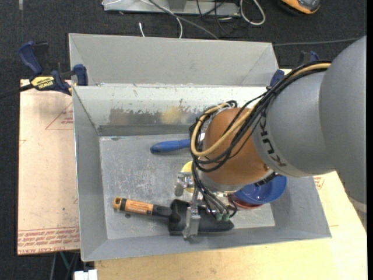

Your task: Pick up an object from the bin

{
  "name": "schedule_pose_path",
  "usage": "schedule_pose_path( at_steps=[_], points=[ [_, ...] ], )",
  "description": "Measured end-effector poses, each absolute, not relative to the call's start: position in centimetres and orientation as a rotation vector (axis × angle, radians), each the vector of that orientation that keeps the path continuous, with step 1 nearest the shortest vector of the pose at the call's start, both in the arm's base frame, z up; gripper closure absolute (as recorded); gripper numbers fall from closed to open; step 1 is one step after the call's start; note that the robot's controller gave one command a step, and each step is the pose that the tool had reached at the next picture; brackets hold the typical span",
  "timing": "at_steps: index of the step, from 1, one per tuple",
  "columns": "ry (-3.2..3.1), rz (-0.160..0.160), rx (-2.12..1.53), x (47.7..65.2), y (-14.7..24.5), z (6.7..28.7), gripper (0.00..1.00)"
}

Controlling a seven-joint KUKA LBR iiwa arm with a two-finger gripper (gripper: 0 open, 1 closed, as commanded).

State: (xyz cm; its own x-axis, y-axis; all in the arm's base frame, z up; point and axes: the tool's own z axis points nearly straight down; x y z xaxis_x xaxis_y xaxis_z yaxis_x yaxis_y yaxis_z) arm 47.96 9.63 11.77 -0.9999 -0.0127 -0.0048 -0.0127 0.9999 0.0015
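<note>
Grey metal bin (87, 156), floor mostly bare on the left. Front left: orange-handled tool (137, 206) lying flat, handle pointing left, its black end running right under the gripper (189, 223). Toward the back, mid-floor: blue handle-shaped thing (169, 147), lying flat, well apart from the tool. The gripper sits low on the tool's black end at the front centre; open or closed, cannot tell. Small yellow thing (186, 168) half hidden by the wrist. Right: blue round dish (269, 190), partly under the arm.
</note>
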Motion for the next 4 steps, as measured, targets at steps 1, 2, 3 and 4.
schedule_pose_path(
  at_steps=[1, 2, 3, 4],
  points=[
    [3.064, 0.009, 0.655, 48.0, 8.5, 9.9, 0.00],
    [3.098, 0.008, 0.431, 48.1, 11.2, 7.1, 0.00],
    [3.117, 0.008, 0.302, 48.3, 11.4, 7.1, 1.00],
    [3.119, 0.008, 0.278, 48.4, 11.5, 7.1, 1.00]
  ],
)
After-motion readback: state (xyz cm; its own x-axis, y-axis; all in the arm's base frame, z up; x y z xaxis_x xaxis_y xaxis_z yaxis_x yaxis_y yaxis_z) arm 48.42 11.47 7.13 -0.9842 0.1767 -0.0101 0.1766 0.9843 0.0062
